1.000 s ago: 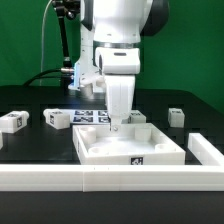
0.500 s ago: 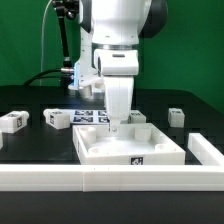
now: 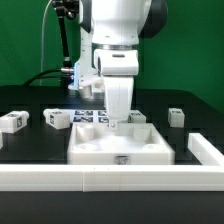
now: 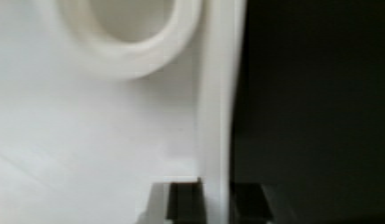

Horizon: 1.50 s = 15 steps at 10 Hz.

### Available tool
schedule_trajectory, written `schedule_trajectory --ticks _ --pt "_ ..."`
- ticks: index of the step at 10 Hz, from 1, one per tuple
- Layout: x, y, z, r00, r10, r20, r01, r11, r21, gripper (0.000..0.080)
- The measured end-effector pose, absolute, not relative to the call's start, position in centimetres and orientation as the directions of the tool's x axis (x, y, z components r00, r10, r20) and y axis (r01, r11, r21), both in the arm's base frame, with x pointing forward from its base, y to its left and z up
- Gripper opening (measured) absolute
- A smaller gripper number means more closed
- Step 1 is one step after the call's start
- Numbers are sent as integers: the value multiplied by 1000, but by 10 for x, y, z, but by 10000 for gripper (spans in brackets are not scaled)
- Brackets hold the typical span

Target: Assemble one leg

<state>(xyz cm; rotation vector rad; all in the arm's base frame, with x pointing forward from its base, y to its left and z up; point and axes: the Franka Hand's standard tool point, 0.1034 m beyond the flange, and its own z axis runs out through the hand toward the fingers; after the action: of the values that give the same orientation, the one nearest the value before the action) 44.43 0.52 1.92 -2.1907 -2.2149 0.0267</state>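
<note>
The large white square recessed panel (image 3: pixel 120 148) lies on the black table, square to the front. My gripper (image 3: pixel 115 124) is down at its far rim, shut on the thin wall. In the wrist view the gripper (image 4: pixel 219 200) has a dark finger (image 4: pixel 184 202) on each side of the white rim (image 4: pixel 217 110), and a round hole (image 4: pixel 121 35) in the panel shows beyond. Small white tagged legs lie loose: one (image 3: pixel 10 121) at the exterior view's far left, one (image 3: pixel 57 119) beside it, one (image 3: pixel 176 116) at the right. Another (image 3: pixel 138 117) sits behind the panel.
The marker board (image 3: pixel 88 116) lies flat behind the panel, partly hidden by my arm. A long white rail (image 3: pixel 100 179) runs along the table's front, and a short white rail (image 3: pixel 205 150) stands at the exterior view's right. Black cables hang at the back left.
The panel has turned in my grip from skewed to square with the front rail. Its front tag has shifted toward the exterior view's left. My arm has barely moved.
</note>
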Motion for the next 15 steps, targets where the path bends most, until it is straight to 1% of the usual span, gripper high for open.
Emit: schedule_trajectory --ticks 6,7,9,11,13,15 --pt "444 5 19 -11 1000 7 999 11 -31 57" --pt "445 9 19 -3 1000 8 1000 3 -29 57" --pt "447 27 19 -10 1000 13 1000 10 -26 57" --pt "459 46 19 -20 1000 13 999 20 -26 57" --pt "476 61 19 -22 1000 20 1000 22 -3 57" --pt "485 65 20 9 1000 22 1000 -9 5 57"
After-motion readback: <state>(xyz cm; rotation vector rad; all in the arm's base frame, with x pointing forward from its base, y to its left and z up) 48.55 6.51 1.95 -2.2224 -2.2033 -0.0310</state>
